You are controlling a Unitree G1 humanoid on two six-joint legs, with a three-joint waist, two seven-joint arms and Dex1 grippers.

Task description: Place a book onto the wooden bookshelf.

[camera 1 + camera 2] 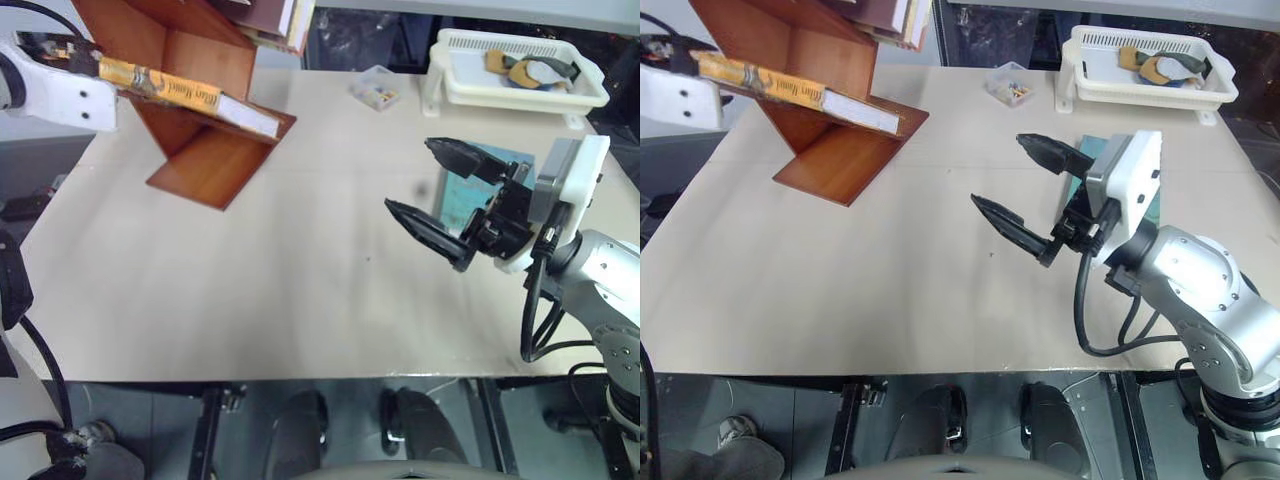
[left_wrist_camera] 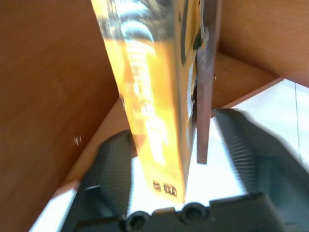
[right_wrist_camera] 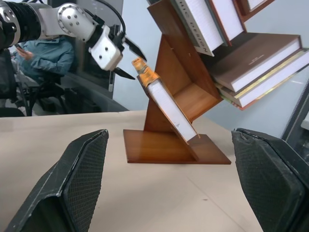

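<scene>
Resting across most of the scene is a pale table (image 1: 300, 270), and at its far left corner stands the wooden bookshelf (image 1: 190, 110), a stack of slanted reddish-brown boards with dark books (image 3: 251, 58) leaning in its upper compartments. The book (image 1: 190, 95), orange with white page edges, lies along the sloping board of the lowest compartment, its lower end down near the base plate and its upper end jutting out past the board's high edge. The left gripper (image 3: 123, 58) sits just at that upper end with its fingers spread to either side of the spine; the left wrist view shows a gap between each pad and the cover, so nothing is clamped. By that reading the placing step is at its release, and the book seems to be carried by the shelf alone.

The right gripper (image 1: 440, 195) hangs over the right half of the table, jaws wide and empty, above a teal book (image 1: 470, 195) lying flat. Behind it are a white tray (image 1: 520, 90) and a small clear box (image 1: 375, 88).

The next move probably calls for drawing the left gripper straight back, away from the spine, without brushing the cover, since a nudge could slide the book down the slope or tip it off the board.
</scene>
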